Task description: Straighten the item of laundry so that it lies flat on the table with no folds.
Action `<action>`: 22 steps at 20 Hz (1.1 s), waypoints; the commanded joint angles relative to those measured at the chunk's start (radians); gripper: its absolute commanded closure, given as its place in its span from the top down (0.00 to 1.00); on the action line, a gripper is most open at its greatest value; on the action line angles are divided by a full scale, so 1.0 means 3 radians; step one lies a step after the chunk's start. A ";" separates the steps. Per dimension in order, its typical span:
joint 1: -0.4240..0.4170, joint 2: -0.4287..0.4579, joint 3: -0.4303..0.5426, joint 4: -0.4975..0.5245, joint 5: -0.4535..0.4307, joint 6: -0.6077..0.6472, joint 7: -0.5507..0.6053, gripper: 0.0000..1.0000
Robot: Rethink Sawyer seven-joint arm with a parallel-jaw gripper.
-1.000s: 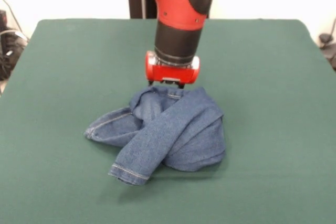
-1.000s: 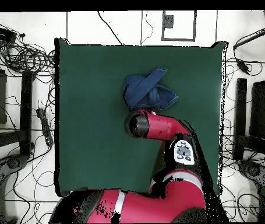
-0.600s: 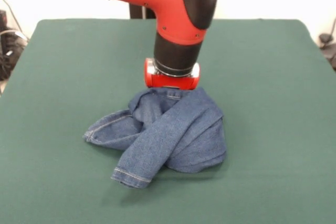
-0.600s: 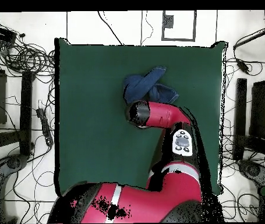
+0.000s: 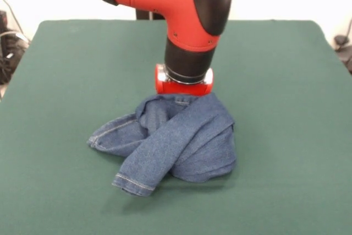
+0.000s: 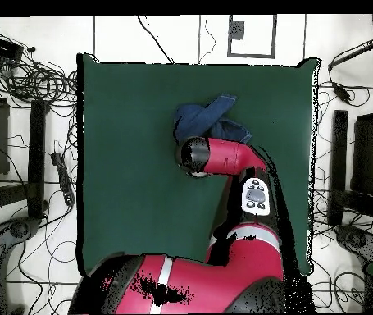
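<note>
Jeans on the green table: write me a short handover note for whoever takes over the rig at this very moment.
End effector: pressed down at the far edge of the jeans; its fingers are hidden, so open or shut cannot be told.
Jeans: bunched in a heap near the middle of the table, one leg folded across the top with its hem toward the camera in the front view.
Done: nothing visible yet; the jeans are not flat.
Left: unfold the crossed leg, spread both legs and smooth out the folds.
</note>
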 commanded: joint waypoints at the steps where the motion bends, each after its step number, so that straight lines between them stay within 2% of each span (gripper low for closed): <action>1: -0.0125 0.0168 0.0293 0.0380 -0.0159 -0.0983 0.0567 0.00; 4: -0.0098 -0.0107 0.0251 0.0682 -0.0112 -0.0952 0.0656 0.00; 6: -0.0022 -0.0353 0.0164 0.0879 -0.0042 -0.0750 0.0698 0.00; 8: 0.0080 -0.0525 0.0050 0.0935 0.0050 -0.0361 0.0699 0.00; 11: 0.0290 -0.0724 -0.0176 0.0930 0.0179 0.0465 0.0784 0.00; 18: 0.0436 -0.0864 -0.0301 0.0842 0.0267 0.1471 0.0860 0.00; 22: 0.0386 -0.0895 -0.0239 0.0880 0.0277 0.1405 0.0815 0.00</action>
